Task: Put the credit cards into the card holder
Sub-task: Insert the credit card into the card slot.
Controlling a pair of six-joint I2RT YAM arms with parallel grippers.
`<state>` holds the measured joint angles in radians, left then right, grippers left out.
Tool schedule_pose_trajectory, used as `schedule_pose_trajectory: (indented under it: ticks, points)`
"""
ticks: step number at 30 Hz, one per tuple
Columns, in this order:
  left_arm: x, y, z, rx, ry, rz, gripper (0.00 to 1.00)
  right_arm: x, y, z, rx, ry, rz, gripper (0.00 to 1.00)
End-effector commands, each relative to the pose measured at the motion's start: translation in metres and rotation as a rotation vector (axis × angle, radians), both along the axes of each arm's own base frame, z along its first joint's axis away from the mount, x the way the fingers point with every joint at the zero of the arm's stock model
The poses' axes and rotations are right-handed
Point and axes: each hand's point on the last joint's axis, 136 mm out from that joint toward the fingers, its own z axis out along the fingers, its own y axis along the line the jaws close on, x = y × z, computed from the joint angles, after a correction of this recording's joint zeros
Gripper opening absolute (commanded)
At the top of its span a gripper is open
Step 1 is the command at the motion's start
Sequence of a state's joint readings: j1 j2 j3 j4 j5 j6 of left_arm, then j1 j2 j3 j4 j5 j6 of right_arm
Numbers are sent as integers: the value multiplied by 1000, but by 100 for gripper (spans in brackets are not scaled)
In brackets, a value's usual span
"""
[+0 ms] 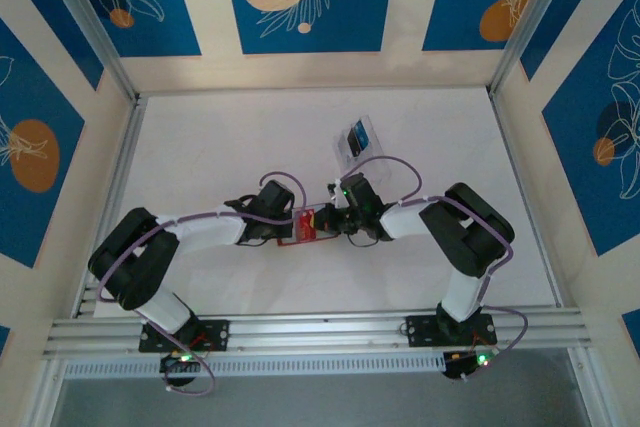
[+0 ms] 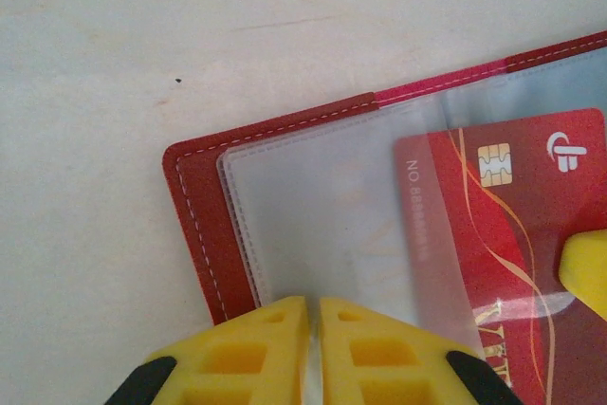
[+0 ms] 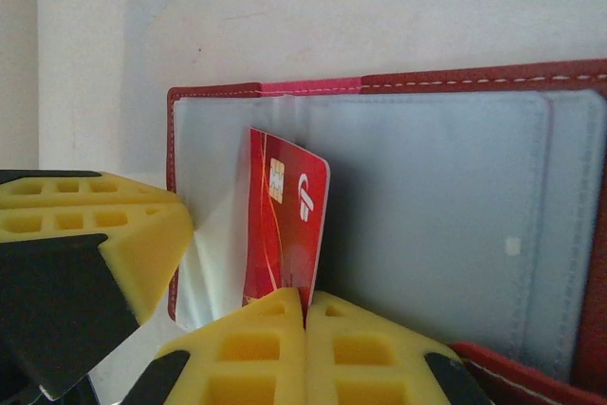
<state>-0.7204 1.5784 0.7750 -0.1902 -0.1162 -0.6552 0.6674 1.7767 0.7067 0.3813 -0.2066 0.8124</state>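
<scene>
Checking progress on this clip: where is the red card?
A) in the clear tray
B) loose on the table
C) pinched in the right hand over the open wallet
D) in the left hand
C: the right hand is shut on the red card, over the open card holder.

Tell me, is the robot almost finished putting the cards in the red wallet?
Not quite. Done: the card holder lies open. In hand: the left fingers pinch its clear sleeve while the right fingers grip the red card, which is partway under that sleeve. Left: pushing it fully in, then fetching the dark card lying in the clear tray.
</scene>
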Motion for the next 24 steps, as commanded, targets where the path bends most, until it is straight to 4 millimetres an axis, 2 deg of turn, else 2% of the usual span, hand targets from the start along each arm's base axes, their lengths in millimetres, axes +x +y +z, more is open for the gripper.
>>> schedule_pose_trajectory:
  ticks: [1, 6, 11, 17, 24]
  points:
    - [-25, 21, -25, 105, 109, -4, 12, -26, -11, -23, -80, 85, 33, 0]
    - [-25, 21, -25, 103, 109, -4, 12, -22, -3, -22, -81, 79, 55, 0]
    - [-25, 20, -25, 99, 109, -6, 12, -15, 14, -16, -65, 67, 84, 0]
    - [-24, 17, -22, 87, 102, -13, 12, -20, 27, -20, -58, 89, 100, 0]
    - [-23, 14, -12, 52, 82, -8, 13, -25, 20, -35, -96, 119, 67, 0]
